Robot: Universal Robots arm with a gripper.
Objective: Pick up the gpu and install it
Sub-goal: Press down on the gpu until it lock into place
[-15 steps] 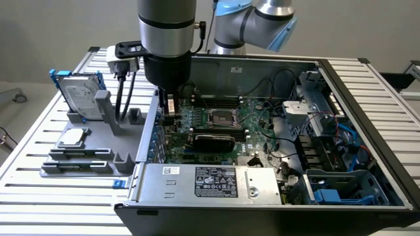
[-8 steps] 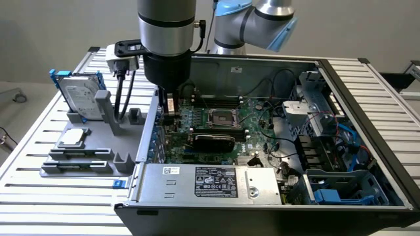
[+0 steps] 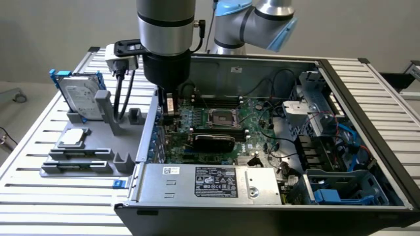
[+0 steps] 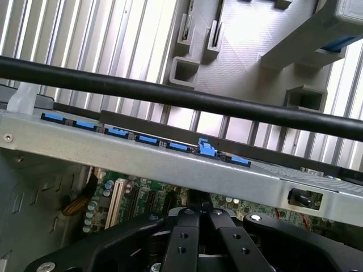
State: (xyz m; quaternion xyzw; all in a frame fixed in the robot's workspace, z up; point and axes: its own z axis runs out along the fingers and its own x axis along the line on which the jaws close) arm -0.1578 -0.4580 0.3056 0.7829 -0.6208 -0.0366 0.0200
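We see the arm reaching down into the open computer case [image 3: 367, 123], its gripper [image 3: 169, 105] lowered just inside the case wall on the exterior view's left, over the motherboard [image 3: 229, 123]. In the wrist view the gripper [image 4: 201, 218] has its black fingers [image 4: 182, 238] drawn tight together, shut as far as they go. A thin pale piece hangs at the fingertips in the exterior view, but we cannot tell whether it is a held thing or part of the tool.

The gpu [image 3: 213, 140] lies inside the case, a dark flat card set across the motherboard between the processor socket [image 3: 222, 118] and the power supply [image 3: 210, 183], which sits along the near edge of the case. The gripper is above and clear of the card's end nearest the left wall; they do not touch.

Outside the case, on the slatted table [image 3: 39, 196], a grey parts tray [image 3: 98, 142] rests against the case's left wall. At the tray's far corner a silver hard drive [image 3: 80, 101] stands upright in its blue frame. A processor chip [image 3: 72, 136] lies flat toward the tray's outer edge, and two narrow memory sticks [image 3: 77, 160] lie in slots at the near corner
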